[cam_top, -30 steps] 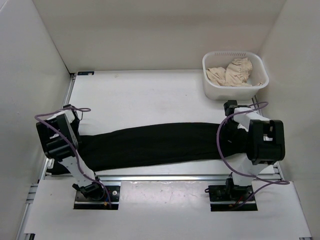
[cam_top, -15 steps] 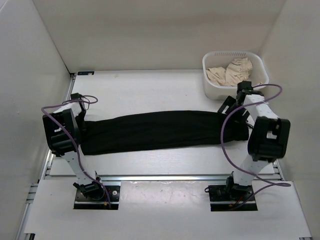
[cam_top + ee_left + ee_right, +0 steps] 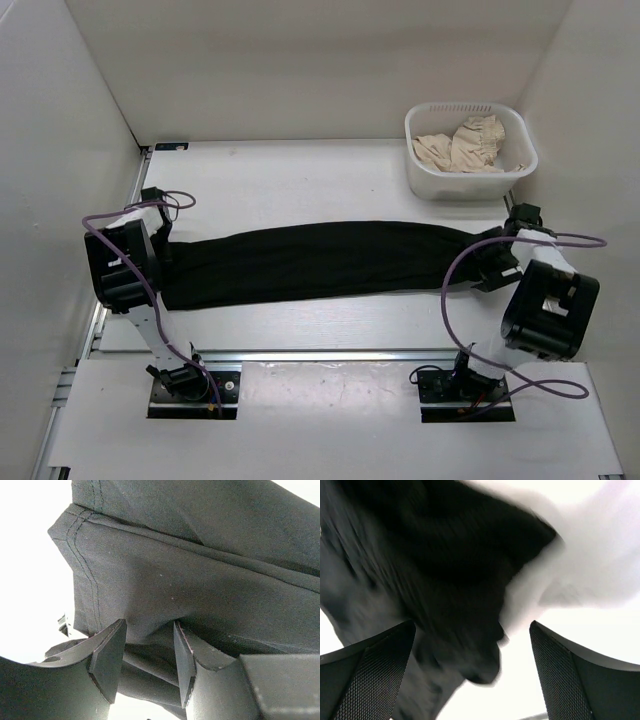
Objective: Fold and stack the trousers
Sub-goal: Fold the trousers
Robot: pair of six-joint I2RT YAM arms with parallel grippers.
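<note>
The left gripper [image 3: 145, 655] is part open, its two fingers [image 3: 107, 657] over the trousers [image 3: 200, 580] just inside a stitched edge at the cloth's left end. From there the black trousers run flat in one long band across the table [image 3: 300, 180], from the left arm to the right arm, with the right end slightly rumpled. The right gripper [image 3: 472, 672] stands wide open at that end, its fingers well apart with dark cloth beneath and between them. The wrist view is blurred, so I cannot tell whether they touch the fabric. Beyond the right arm, at the far right corner of the table, a white basket [image 3: 440, 185] holds a crumpled beige cloth [image 3: 462, 145], apart from the trousers.
</note>
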